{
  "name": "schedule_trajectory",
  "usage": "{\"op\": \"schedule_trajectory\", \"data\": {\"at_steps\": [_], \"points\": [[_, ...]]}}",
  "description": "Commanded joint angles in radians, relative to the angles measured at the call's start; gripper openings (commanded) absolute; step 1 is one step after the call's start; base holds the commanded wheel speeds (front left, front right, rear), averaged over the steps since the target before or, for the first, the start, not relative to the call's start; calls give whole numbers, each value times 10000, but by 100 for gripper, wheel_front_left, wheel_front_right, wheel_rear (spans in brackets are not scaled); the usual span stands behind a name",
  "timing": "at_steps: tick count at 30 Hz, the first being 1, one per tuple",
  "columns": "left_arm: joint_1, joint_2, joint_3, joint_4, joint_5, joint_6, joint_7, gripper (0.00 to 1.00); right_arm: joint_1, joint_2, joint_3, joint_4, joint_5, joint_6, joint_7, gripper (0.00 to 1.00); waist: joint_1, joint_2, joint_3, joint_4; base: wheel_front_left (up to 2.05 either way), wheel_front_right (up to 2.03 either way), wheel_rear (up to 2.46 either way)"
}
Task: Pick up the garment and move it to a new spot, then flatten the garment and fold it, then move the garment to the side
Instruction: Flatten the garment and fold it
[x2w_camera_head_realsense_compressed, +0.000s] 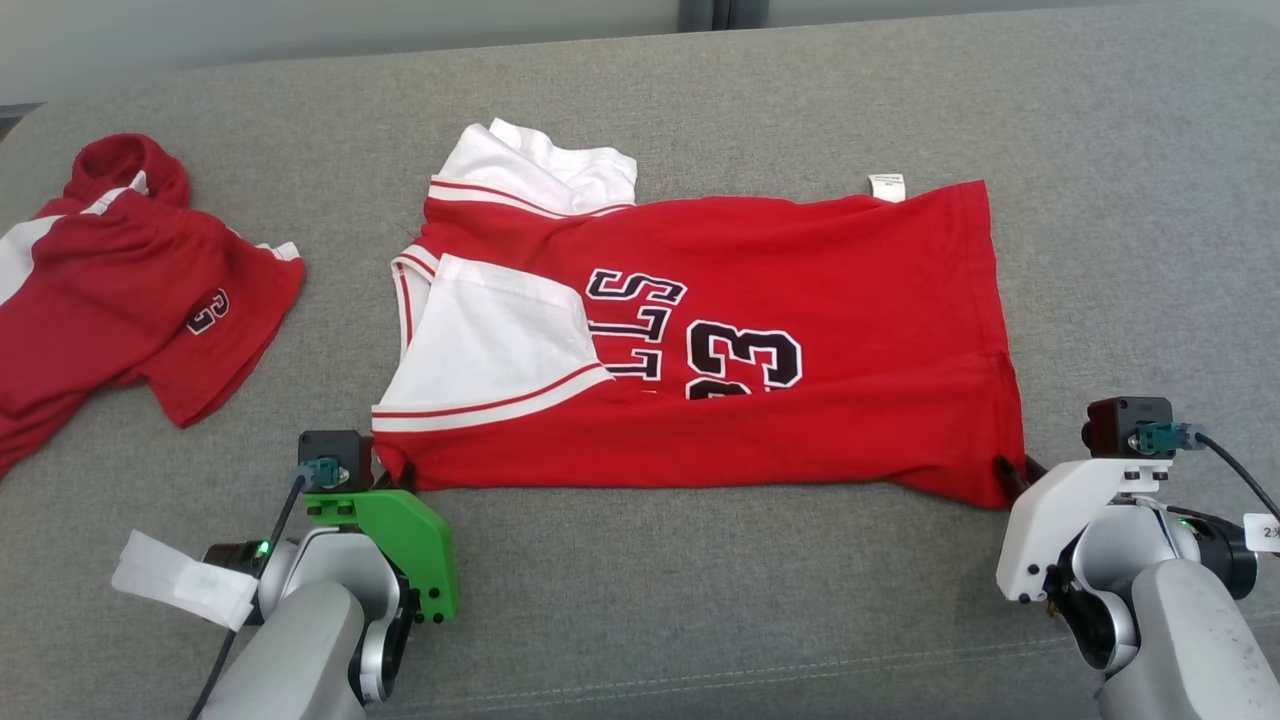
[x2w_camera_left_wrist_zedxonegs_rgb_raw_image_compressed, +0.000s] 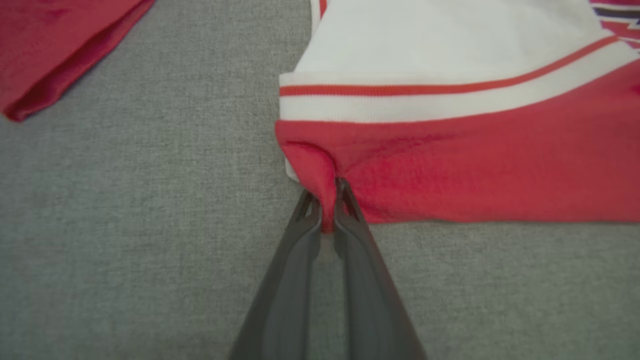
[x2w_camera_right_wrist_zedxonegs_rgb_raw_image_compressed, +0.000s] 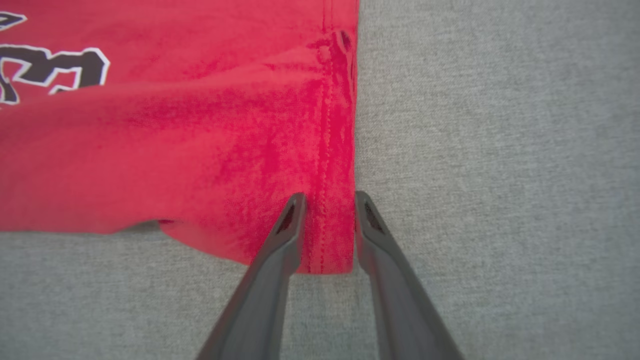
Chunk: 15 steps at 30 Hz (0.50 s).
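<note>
Your red basketball jersey (x2w_camera_head_realsense_compressed: 700, 330) lies flat on the grey cushion (x2w_camera_head_realsense_compressed: 700, 600), long axis from 9 to 3 o'clock, collar end at 9. Its near edge runs between your two pincers, the cloth at 12 o'clock from each. The left gripper (x2w_camera_left_wrist_zedxonegs_rgb_raw_image_compressed: 327, 200) is clenched on the 7 o'clock corner. The right gripper (x2w_camera_right_wrist_zedxonegs_rgb_raw_image_compressed: 327, 210) straddles the hem at 5 o'clock, jaws apart, not yet pinching. The lettering reads sideways: "LLS" to the left of "23". The white tag (x2w_camera_head_realsense_compressed: 886, 186) at 1 o'clock is too small to read.
</note>
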Motion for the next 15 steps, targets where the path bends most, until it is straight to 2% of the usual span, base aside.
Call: {"op": "schedule_trajectory", "data": {"at_steps": [1,15], "points": [[-46,11,-11,143,-74,-24,11,0,70,0,28,22,74,-3,33,0,0,0,0,6,0,0,0],[483,133,174,-57,-307,173,-402,0,626,-222,-10,-269,311,-5,18,0,0,0,-399,77,0,0,0]]}}
